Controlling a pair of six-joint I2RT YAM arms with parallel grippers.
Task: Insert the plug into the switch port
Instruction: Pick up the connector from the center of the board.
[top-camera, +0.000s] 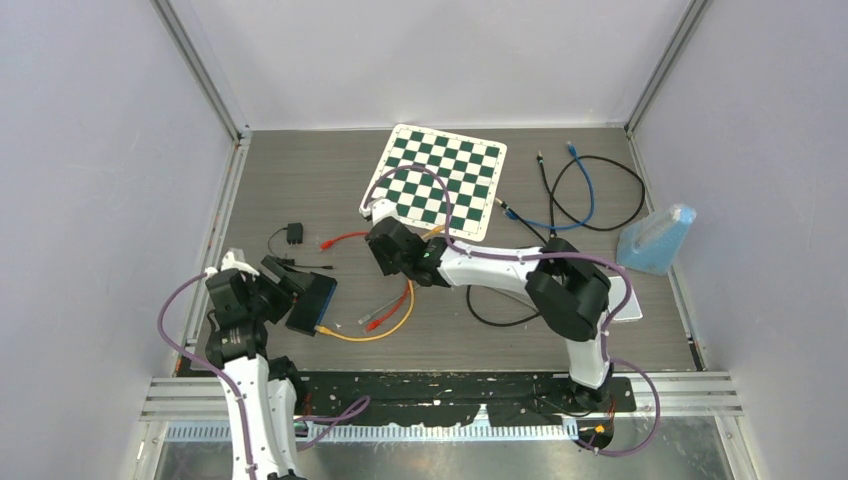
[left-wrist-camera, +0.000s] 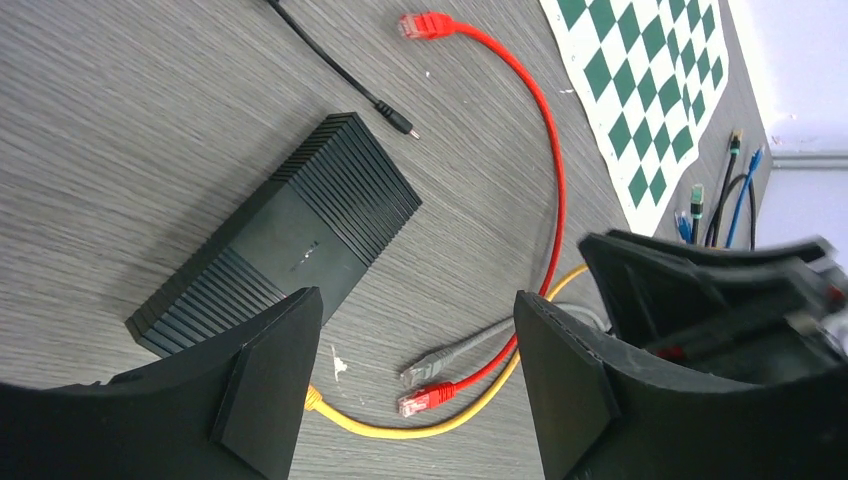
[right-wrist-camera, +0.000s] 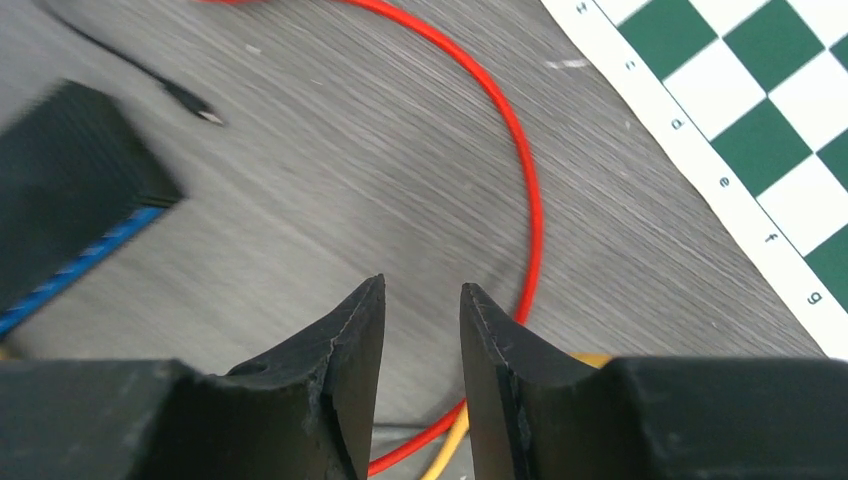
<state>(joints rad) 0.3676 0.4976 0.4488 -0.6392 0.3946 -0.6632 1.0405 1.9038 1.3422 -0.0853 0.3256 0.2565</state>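
Beside the switch (left-wrist-camera: 290, 235), the red plug (left-wrist-camera: 412, 403) is lying loose; you're gripping nothing, left gripper (left-wrist-camera: 415, 300) wide open, right gripper (right-wrist-camera: 421, 285) half-open.

The left fingers (left-wrist-camera: 265, 390) gape wide, while the right fingers (right-wrist-camera: 345, 360) stand only narrowly apart.

We look down on a grey wood-grain table (top-camera: 300, 180). A green-and-white chessboard mat (top-camera: 437, 180) lies at its far middle and a black switch (top-camera: 312, 303) near the left. Just beside the switch lie a red cable (left-wrist-camera: 545, 150), a yellow cable (top-camera: 385, 330) and a grey cable (left-wrist-camera: 450, 355). A black adapter (top-camera: 293, 234) sits behind it, and a blue cable (top-camera: 585, 190) and a blue pouch (top-camera: 655, 240) lie far right
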